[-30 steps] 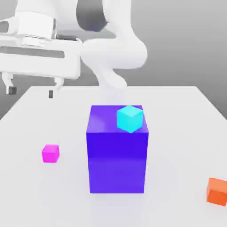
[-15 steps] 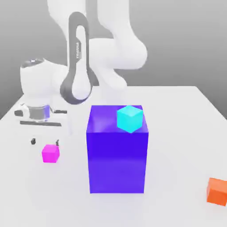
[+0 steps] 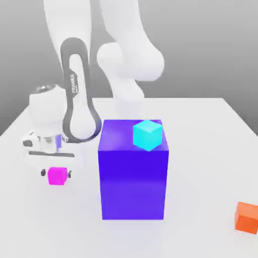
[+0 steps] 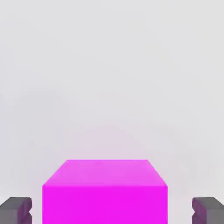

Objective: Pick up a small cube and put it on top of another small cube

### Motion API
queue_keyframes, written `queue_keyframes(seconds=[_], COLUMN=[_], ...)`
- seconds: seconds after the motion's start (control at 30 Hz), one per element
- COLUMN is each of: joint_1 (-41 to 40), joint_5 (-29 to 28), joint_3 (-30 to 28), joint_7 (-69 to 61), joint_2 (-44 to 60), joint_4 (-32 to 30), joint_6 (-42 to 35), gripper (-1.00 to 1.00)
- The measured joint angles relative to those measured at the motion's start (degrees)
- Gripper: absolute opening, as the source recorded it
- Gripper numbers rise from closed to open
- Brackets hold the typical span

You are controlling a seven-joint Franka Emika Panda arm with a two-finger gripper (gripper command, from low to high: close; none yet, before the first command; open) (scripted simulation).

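**Now the pincer sits around the pink cube**

Down on the white desk (image 3: 201, 121), the pincer (image 3: 57, 174) has one finger on each side of the small pink cube (image 3: 57, 176). In the hand view small gaps show beside the cube, so no pinch yet. The big blue block (image 3: 133, 186) stands nearby with a cyan cube (image 3: 147, 134) on top.

The end effector (image 3: 56, 174) now sits low at the counter (image 3: 201, 151), its fingers (image 3: 44, 173) straddling the small cube (image 3: 57, 176) instead of hanging above it.
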Motion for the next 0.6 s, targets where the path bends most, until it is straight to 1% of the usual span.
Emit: queue_keyframes(seconds=[0.17, 0.27, 0.33, 0.47, 0.6], joint_1=[0.0, 3.9, 7.1, 13.2, 17.0], joint_5=[-0.1, -1.9, -4.4, -12.2, -23.3], joint_3=[0.0, -4.6, -8.5, -16.6, -23.4], joint_7=[0.1, 1.2, 3.1, 8.8, 16.9], joint_2=[-0.1, -2.1, -3.8, -7.3, -11.0], joint_4=[0.0, -0.1, -0.4, -1.4, -2.6], joint_6=[-0.1, -2.0, -3.5, -6.1, -8.4], gripper=[-1.00, -1.00, -1.00, -1.00, -1.00])
